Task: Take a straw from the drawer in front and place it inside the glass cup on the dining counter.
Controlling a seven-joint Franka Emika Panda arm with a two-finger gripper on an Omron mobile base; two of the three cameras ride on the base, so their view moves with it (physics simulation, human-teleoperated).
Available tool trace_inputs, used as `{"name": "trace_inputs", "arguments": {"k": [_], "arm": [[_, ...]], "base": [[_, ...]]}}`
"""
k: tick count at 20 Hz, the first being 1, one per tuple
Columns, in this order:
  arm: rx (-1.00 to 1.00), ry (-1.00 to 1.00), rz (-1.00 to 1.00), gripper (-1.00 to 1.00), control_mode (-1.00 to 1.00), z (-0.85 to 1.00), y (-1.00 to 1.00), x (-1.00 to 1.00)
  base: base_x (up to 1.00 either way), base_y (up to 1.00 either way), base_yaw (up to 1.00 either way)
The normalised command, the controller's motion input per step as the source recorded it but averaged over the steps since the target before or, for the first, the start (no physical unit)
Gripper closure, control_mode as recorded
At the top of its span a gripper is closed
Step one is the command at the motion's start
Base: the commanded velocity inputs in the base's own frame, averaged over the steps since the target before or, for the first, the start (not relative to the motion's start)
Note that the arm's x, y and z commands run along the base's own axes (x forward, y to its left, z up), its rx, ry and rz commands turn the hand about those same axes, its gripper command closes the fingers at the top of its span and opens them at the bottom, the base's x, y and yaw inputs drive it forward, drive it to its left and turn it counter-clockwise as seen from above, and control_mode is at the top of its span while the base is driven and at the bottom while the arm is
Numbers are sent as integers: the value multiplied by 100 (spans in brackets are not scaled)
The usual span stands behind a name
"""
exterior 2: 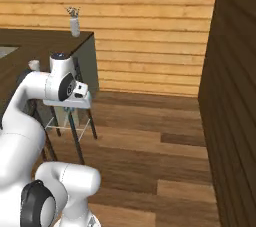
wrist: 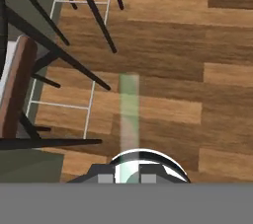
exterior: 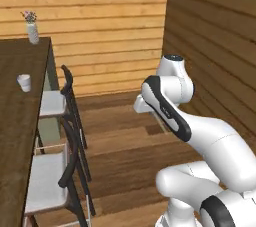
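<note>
In the hand view you see the straw (wrist: 129, 119) as a thin, straight, pale greenish-white stick with a faintly translucent look. It rises from between the 2 dark tips of the tool (wrist: 127, 176) and points out over the wooden floor (wrist: 197, 45). The tool is closed narrowly on the straw's near end, with the floor planks well below it.

In the left base view you find the glass cup (exterior: 24, 82), a small whitish translucent tumbler without a handle, upright on the dark-brown table (exterior: 15, 136) near its right edge. A small vase (exterior: 32, 32) with a sprig stands at the table's far corner, well apart from the cup. 2 dark-framed chairs (exterior: 52, 176) with pale seats stand along the table's side.

In the right base view the cup (exterior 2: 34, 64) shows just beside the arm's upper joint, and the vase (exterior 2: 74, 25) stands on the table (exterior 2: 45, 43) behind it.
</note>
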Motion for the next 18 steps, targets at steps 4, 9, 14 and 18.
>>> {"name": "trace_inputs", "arguments": {"k": [4, 9, 14, 18], "arm": [[0, 0, 0, 100, 100, 0, 0, 0], [0, 0, 0, 100, 100, 0, 0, 0], [0, 0, 0, 100, 100, 0, 0, 0], [0, 0, 0, 100, 100, 0, 0, 0]], "base": [[78, -41, 78], [69, -52, 75], [49, -80, 63], [41, -99, 51]]}}
